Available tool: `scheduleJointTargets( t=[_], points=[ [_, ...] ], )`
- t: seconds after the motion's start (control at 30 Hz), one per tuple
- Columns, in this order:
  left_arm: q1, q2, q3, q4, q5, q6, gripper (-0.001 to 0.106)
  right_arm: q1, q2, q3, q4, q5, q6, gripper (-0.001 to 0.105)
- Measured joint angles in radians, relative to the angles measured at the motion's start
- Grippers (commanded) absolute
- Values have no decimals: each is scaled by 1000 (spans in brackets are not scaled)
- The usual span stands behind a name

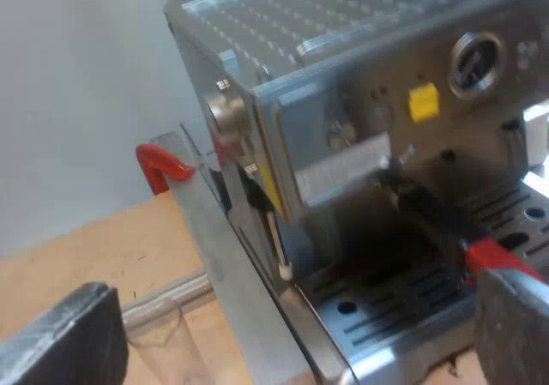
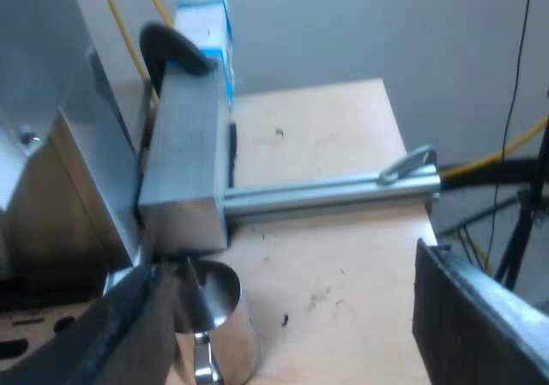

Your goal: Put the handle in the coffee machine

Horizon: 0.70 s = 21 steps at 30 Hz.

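The espresso machine (image 1: 360,102) stands close before my left gripper (image 1: 296,316), its steel front and round gauge (image 1: 476,59) facing me. The holder's dark handle (image 1: 433,213) reaches out from under the machine's front, above the drip tray (image 1: 403,303). Its red end (image 1: 491,253) lies right by one finger (image 1: 515,325) of my left gripper, which is open wide with nothing between its fingers. My right gripper (image 2: 283,316) is also open and holds nothing. It hovers over the wooden table beside the machine's side wall (image 2: 51,102).
A clear measuring glass (image 1: 163,333) stands by the machine's corner, with a red clamp (image 1: 159,162) behind it. A steel jug (image 2: 219,316) sits near my right gripper, below a metal block (image 2: 180,162) with a rail (image 2: 334,192). A blue and white box (image 2: 206,25) stands farther off.
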Motion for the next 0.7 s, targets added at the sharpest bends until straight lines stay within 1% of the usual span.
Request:
scheduleJointTargets(
  t=[0.07, 0.13, 0.2, 0.23, 0.33, 0.37, 0.43, 0.5, 0.57, 0.6, 0.67, 0.7],
  points=[
    [0, -69, 36, 60, 0, 0, 83, 0, -82, 15, 17, 0, 0, 62],
    [0, -87, 52, 103, 0, 0, 83, 0, -124, 21, 49, 0, 0, 62],
    [0, -87, 62, 158, 0, 0, 83, 0, -136, 21, 96, 0, 0, 62],
    [0, -87, 68, 196, -4, 4, 83, 0, -133, 12, 150, 3, 0, 62],
    [4, -87, 60, 312, -7, 12, 83, 0, -135, -1, 252, -23, -30, 62],
    [6, -87, 61, 338, -11, 29, 83, 0, -135, 4, 264, -30, -41, 62],
    [8, -87, 62, 348, -10, 48, 83, 0, -135, 9, 278, -43, -46, 62],
    [8, -87, 65, 341, -10, 50, 83, 0, -135, 9, 274, -43, -46, 62],
    [8, -87, 82, 298, -10, 47, 83, 0, -135, 9, 250, -46, -47, 62],
    [8, -87, 88, 279, -10, 42, 83, 0, -135, 9, 237, -46, -47, 62],
    [-23, -87, 115, 195, -15, -5, 83, 0, -135, 16, 179, -46, -47, 62],
    [-31, -87, 123, 179, -19, -19, 83, 0, -135, 21, 167, -46, -50, 62]
  ],
)
